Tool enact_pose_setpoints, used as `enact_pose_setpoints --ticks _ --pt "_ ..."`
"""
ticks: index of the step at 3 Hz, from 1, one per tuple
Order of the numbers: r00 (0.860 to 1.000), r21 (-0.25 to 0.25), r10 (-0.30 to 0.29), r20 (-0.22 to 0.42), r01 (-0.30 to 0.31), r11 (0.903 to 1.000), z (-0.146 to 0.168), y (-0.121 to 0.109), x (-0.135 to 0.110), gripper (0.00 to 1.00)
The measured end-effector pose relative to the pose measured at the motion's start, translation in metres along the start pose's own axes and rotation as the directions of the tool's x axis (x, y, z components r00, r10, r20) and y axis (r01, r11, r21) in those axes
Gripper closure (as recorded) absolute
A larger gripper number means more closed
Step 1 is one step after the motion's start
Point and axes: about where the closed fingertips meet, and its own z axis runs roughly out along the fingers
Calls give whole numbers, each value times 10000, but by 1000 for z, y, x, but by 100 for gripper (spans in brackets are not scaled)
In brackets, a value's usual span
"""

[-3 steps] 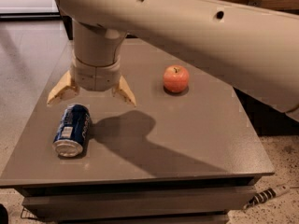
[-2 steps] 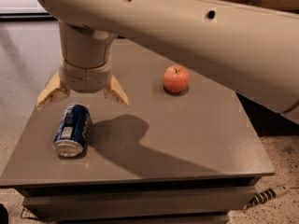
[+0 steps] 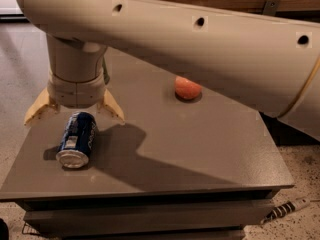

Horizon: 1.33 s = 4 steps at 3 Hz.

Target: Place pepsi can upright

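Pepsi can (image 3: pixel 77 140): lying on its side on the grey table (image 3: pixel 200 159), front left, silver end facing forward.
Gripper (image 3: pixel 75 115): above the table's left side, over the can; jaws spread wide, holding nothing.
Round orange fruit (image 3: pixel 188 88): table's back middle.

The scene is dim, in a warm, yellowish indoor light. The light comes mostly from above: the arm (image 3: pixel 210 39) is palest along its upper side and darkens underneath. It throws a broad, soft-edged shadow across the table (image 3: pixel 200 149), running from below the gripper (image 3: pixel 75 119) toward the front right. The gripper hangs over the table's left side just above the can (image 3: pixel 79 136), fingers spread, their tips lit tan. The can's silver end catches a dull glint, and a small shadow lies at its left. The fruit (image 3: pixel 187 88) sits partly hidden behind the arm. The floor (image 3: pixel 20 59) at upper left shows a pale sheen.
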Motion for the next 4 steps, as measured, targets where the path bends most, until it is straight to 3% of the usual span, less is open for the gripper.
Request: enact_pose_setpoints --ticks 2,4 --pt "9986 105 431 -315 -428 9990 27 9 -8 0" --pt "9956 24 812 -475 -812 9967 46 11 -17 41"
